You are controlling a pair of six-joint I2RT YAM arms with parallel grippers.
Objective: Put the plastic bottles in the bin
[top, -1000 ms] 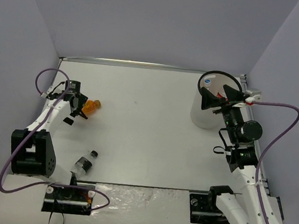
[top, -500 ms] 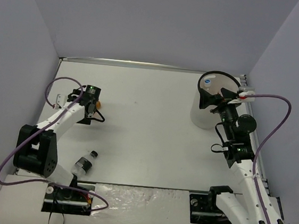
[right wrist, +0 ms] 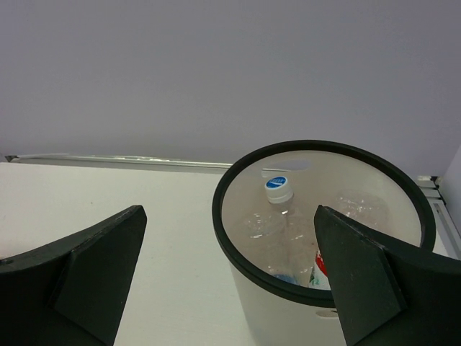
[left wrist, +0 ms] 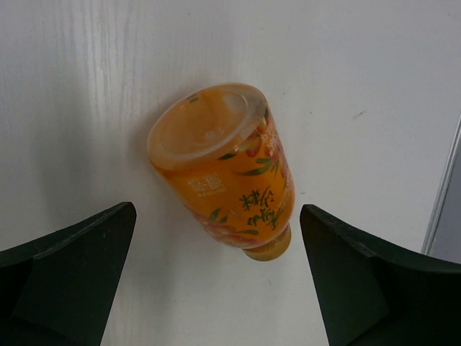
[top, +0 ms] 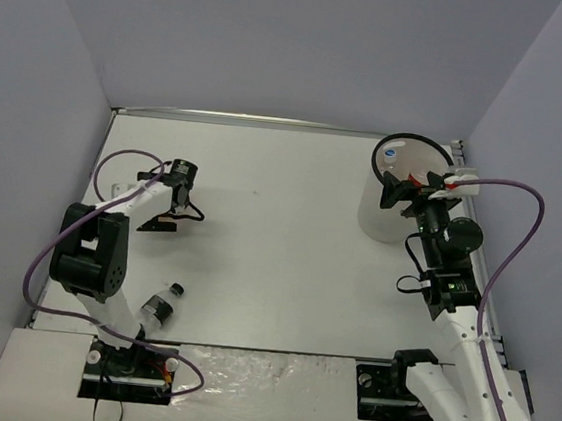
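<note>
An orange bottle (left wrist: 223,169) lies on its side on the white table, its cap toward my left gripper (left wrist: 216,288). That gripper is open just above it, with the bottle lying ahead of its jaws. In the top view the left gripper (top: 172,217) is at the left and hides most of this bottle. A short clear bottle with a black cap (top: 160,304) lies near the left arm's base. The white bin (top: 371,215) stands at the back right. My right gripper (top: 413,196) is open and empty over its near rim (right wrist: 216,209). Inside lie a blue-capped bottle (right wrist: 279,189), a plain clear one (right wrist: 360,205) and a red-labelled one (right wrist: 319,263).
Grey walls enclose the table on three sides. A metal strip (top: 270,121) runs along the far edge. The purple cables (top: 520,236) loop beside both arms. An edge of the table (left wrist: 443,194) shows close to the orange bottle in the left wrist view.
</note>
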